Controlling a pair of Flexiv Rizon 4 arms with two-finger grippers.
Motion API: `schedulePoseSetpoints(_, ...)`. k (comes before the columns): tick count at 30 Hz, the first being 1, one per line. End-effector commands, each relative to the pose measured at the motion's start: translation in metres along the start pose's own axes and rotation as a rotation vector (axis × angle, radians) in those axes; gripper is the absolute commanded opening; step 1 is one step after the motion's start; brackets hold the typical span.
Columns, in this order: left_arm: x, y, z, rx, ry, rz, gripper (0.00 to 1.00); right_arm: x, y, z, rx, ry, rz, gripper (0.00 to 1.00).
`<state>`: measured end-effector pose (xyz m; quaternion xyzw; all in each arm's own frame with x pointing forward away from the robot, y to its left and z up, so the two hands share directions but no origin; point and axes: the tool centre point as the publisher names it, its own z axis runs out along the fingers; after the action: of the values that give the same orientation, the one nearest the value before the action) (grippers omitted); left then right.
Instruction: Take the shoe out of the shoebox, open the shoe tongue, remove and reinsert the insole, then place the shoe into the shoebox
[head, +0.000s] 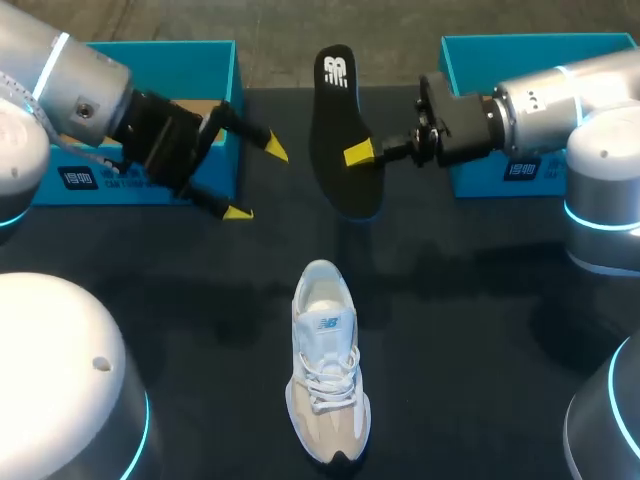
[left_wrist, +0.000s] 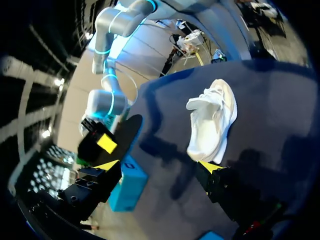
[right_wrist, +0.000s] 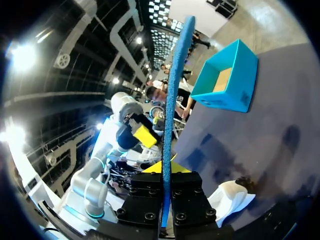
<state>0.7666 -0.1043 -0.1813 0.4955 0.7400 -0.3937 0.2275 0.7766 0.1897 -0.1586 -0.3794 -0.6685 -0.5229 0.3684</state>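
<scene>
Insole (head: 340, 140) out, clamped in right gripper (head: 360, 153) above tabletop's far edge; left gripper (head: 256, 180) wide, empty; shoe (head: 325, 370) sits near front edge, out of shoebox (head: 180, 46); reinsertion and boxing remain.

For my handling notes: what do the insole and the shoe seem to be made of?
Insole: probably foam, with a matte black top, a blue edge and a thin profile. Shoe: seemingly a matte textile upper, white and beige panels, white laces; exact fabric unclear.
</scene>
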Motion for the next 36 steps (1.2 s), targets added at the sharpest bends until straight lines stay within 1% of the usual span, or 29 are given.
schedulePoseSetpoints(1,0.01,-0.008,0.0,-0.143,0.113,-0.197,1.0,-0.002,-0.014,-0.002,-0.039,0.0,-0.034,0.0)
schedulePoseSetpoints(6,0.029,-0.007,-0.001,-0.168,0.157,-0.376,1.0,-0.009,-0.02,0.004,-0.062,-0.012,-0.083,0.0)
schedulePoseSetpoints(11,0.045,-0.002,-0.003,-0.179,0.158,-0.577,1.0,-0.018,-0.021,0.008,-0.05,-0.04,-0.12,0.0)
schedulePoseSetpoints(12,0.049,-0.001,-0.003,-0.201,0.161,-0.618,1.0,-0.02,-0.022,0.007,-0.054,-0.055,-0.118,0.0)
schedulePoseSetpoints(13,0.053,0.0,-0.003,-0.219,0.164,-0.634,1.0,-0.023,-0.023,0.007,-0.047,-0.077,-0.118,0.0)
schedulePoseSetpoints(28,0.053,0.0,-0.003,-0.219,0.164,-0.634,1.0,-0.023,-0.023,0.007,-0.047,-0.077,-0.118,0.0)
schedulePoseSetpoints(29,0.055,0.002,0.002,-0.232,0.171,-0.693,1.0,-0.023,-0.023,0.007,-0.047,-0.077,-0.118,0.0)
schedulePoseSetpoints(31,0.059,0.003,0.006,-0.219,0.172,-0.717,1.0,-0.027,-0.026,0.005,-0.073,-0.075,-0.15,0.0)
schedulePoseSetpoints(32,0.063,0.003,0.01,-0.23,0.184,-0.754,1.0,-0.032,-0.028,0.005,-0.094,-0.052,-0.158,0.0)
schedulePoseSetpoints(34,0.069,0.002,0.015,-0.218,0.194,-0.779,1.0,-0.04,-0.032,0.006,-0.114,-0.039,-0.171,0.0)
schedulePoseSetpoints(36,0.074,0.002,0.019,-0.225,0.203,-0.788,1.0,-0.046,-0.035,0.007,-0.128,-0.02,-0.177,0.0)
